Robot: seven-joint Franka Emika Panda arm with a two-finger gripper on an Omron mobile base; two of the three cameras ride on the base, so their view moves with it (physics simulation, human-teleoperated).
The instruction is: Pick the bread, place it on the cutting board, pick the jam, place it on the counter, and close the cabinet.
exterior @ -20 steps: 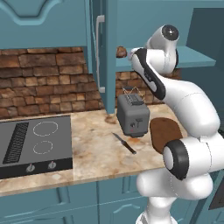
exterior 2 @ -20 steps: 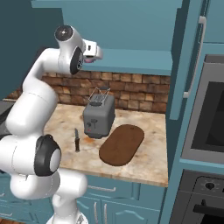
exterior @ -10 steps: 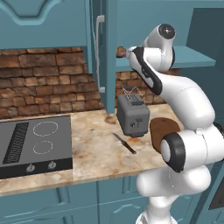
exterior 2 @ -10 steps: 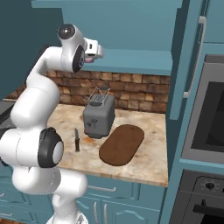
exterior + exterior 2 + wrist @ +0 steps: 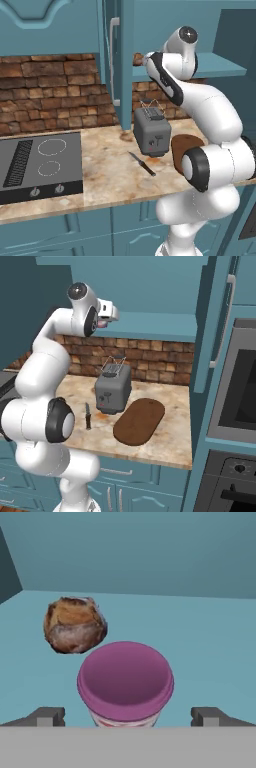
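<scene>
On the teal shelf of the open cabinet (image 5: 120, 65) stands the jam (image 5: 125, 679), a pink-purple jar seen from above. It sits close between the fingers of my open gripper (image 5: 127, 716), one fingertip on either side and apart from it. The bread (image 5: 75, 625), a brown crusty lump, lies just behind the jar to the left. From the base, my gripper (image 5: 112, 315) reaches onto the shelf beside the jam (image 5: 103, 323), and the bread (image 5: 138, 58) peeks out by the door edge. The dark oval cutting board (image 5: 139, 421) lies bare on the marbled counter (image 5: 165, 441).
A grey toaster (image 5: 113, 388) stands on the counter left of the board, with a dark knife (image 5: 87, 416) in front of it. The black stovetop (image 5: 40, 165) is at the left, and an oven (image 5: 235, 401) stands at the right. The open cabinet door (image 5: 215, 326) juts forward.
The hand has edged slightly further in over the shelf. The bread, jam, board and door have not moved.
</scene>
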